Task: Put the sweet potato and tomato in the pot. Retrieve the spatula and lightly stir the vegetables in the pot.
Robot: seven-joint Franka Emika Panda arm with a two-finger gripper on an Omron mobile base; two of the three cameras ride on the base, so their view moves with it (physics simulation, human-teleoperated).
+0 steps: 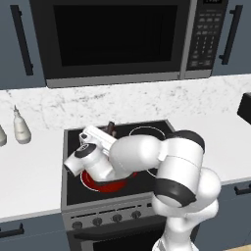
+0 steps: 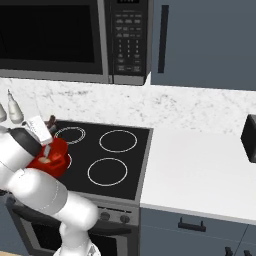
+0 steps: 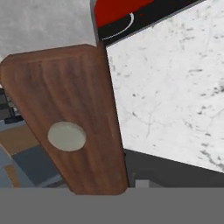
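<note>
Fingers cannot be made out clearly in any view, so whether they are spread or closed cannot be told; in the hand view a broad reddish-brown wooden handle with a round pale hole, the spatula (image 3: 70, 127), rises from the bottom edge right in front of the camera, which suggests it is held, though the contact itself is hidden; in the left base view the dark tip of the spatula handle (image 1: 111, 127) pokes up just behind the white hand (image 1: 95, 138), and in the right base view the same dark tip (image 2: 51, 121) shows beside the hand (image 2: 39, 128).

Beneath the hand sits the pot (image 1: 105, 182), glossy red, mostly covered by the arm in the left base view; in the right base view the pot (image 2: 52, 155) stands on the front left burner of the black stove (image 2: 115, 165), with something pale orange (image 2: 45, 161) visible inside it, too small to name; the tomato cannot be picked out.

Farther out, a microwave (image 1: 112, 39) hangs above the stove; a white bottle (image 1: 21, 126) stands on the pale tabletop (image 1: 29, 176) to the left, and a dark object (image 2: 249, 139) rests at the right edge of the tabletop (image 2: 200, 175).
</note>
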